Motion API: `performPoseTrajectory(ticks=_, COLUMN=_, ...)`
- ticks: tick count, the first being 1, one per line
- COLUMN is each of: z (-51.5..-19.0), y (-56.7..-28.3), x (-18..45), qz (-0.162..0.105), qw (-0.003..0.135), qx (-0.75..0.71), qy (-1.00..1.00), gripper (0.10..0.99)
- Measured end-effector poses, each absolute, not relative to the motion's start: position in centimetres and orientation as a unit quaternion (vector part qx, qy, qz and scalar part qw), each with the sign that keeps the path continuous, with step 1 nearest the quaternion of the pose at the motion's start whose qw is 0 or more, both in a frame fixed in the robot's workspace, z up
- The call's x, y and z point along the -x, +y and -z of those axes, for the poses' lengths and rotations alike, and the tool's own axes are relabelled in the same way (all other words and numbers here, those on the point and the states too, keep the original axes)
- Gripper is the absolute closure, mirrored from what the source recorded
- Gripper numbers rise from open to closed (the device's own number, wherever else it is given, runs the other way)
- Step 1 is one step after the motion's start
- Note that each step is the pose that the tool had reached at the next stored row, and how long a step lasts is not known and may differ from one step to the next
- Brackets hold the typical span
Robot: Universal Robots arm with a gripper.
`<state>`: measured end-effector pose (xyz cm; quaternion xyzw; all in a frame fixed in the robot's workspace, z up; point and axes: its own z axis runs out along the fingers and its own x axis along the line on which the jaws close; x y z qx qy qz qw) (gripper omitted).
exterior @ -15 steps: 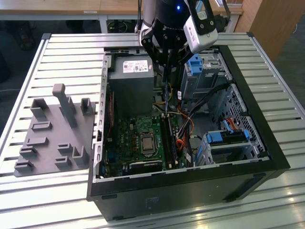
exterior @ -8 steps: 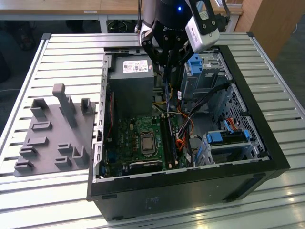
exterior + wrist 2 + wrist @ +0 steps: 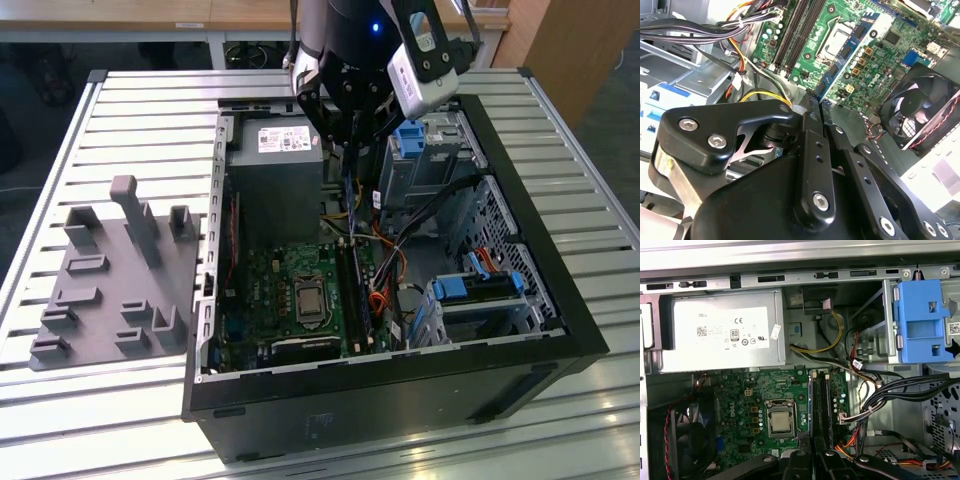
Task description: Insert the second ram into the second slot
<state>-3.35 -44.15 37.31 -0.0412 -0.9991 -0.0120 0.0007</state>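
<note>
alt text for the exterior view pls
The gripper holds the second ram upright over the motherboard inside an open computer case on a slatted table. A grey fixture plate lies at the exterior view's left.

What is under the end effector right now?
The motherboard's memory slots lie below the end effector, which pinches the second ram; its fingers cover only one end of the stick.

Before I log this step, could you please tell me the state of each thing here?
computer case: open, side panel off.
gripper: shut on the second ram.
second ram: held above the motherboard, not in a slot.
processor socket: uncovered, no cooler on it.
</note>
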Motion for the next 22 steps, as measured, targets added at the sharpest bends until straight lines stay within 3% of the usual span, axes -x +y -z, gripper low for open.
performPoseTrajectory(ticks=22, z=-36.59, y=-44.15, x=3.35, qz=0.012, qw=0.001, qx=0.041, qy=-0.999, gripper=0.949)
